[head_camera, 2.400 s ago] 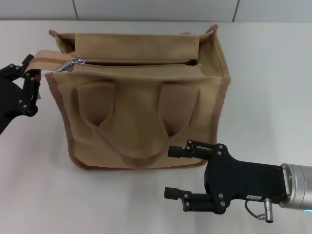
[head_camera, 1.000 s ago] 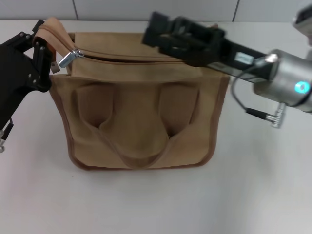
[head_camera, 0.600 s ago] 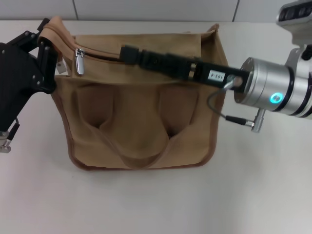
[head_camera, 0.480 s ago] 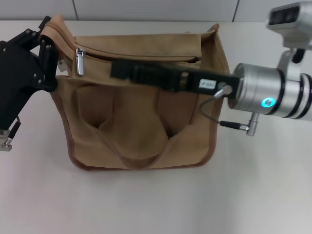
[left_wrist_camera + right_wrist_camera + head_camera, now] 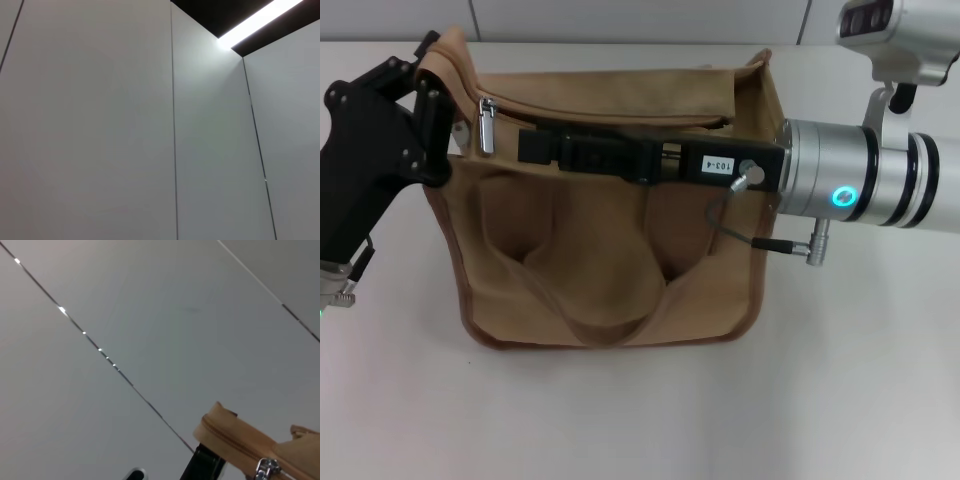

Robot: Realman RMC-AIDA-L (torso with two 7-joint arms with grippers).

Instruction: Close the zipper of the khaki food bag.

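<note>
My left claw (image 5: pixel 425 95) grips the raised end of the big tan cloth bag (image 5: pixel 610 250) on the white table (image 5: pixel 850 380). My right claw (image 5: pixel 535 147) reaches across the bag's top, just beside the shiny silver zipper tab (image 5: pixel 486 127). I cannot tell if it is clenched.

Plain white worktop (image 5: pixel 620 410) under everything, pale grey panelled wall (image 5: pixel 640 20) with dark seams along its far edge, wrist views showing grey wall panels (image 5: pixel 90 125) and a bright ceiling light strip (image 5: pixel 260 17).
</note>
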